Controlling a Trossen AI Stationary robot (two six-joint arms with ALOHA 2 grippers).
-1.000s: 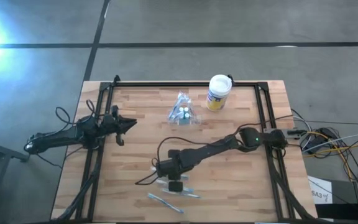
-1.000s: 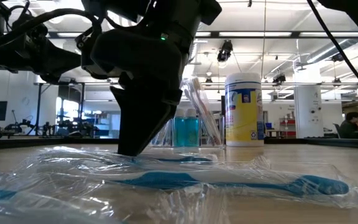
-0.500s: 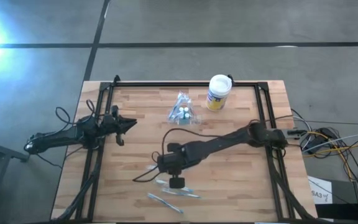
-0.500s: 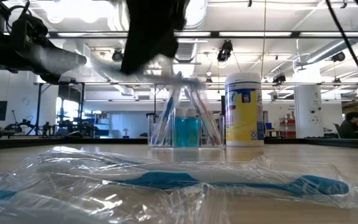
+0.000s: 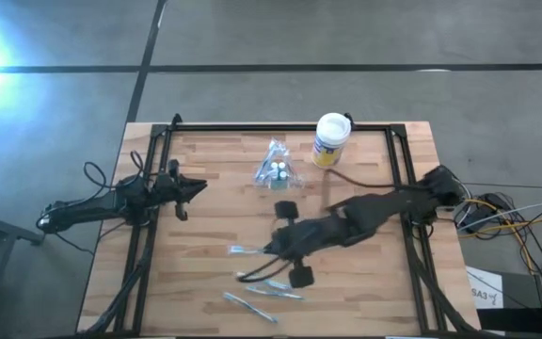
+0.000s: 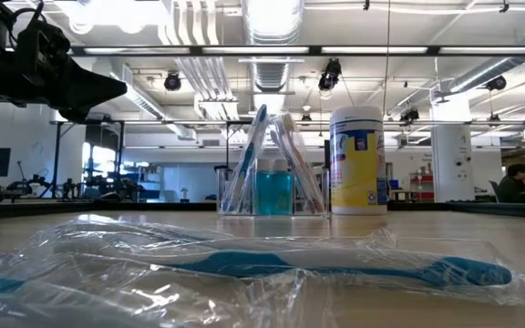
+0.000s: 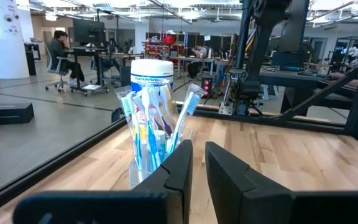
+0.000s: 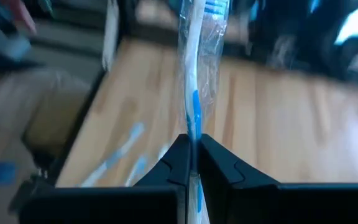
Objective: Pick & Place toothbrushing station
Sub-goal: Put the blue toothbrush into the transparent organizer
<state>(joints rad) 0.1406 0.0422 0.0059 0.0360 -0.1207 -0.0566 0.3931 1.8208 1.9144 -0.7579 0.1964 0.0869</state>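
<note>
Clear plastic wrap is seen around the toothbrush (image 8: 193,93) clenched between the jaws of the right pincer (image 5: 273,249), lifted off the wooden surface (image 5: 205,235). To the far left of that pincer, the left pincer (image 5: 196,187) waits with its jaws nearly closed on nothing. Just beyond the right pincer the toothbrushing station (image 5: 278,169) stands, already crowded with brushes, and beside it the canister (image 5: 330,139). The slick wrap could slip in so narrow a grip, or the station could be tipped if the brush is pushed against its contents.
</note>
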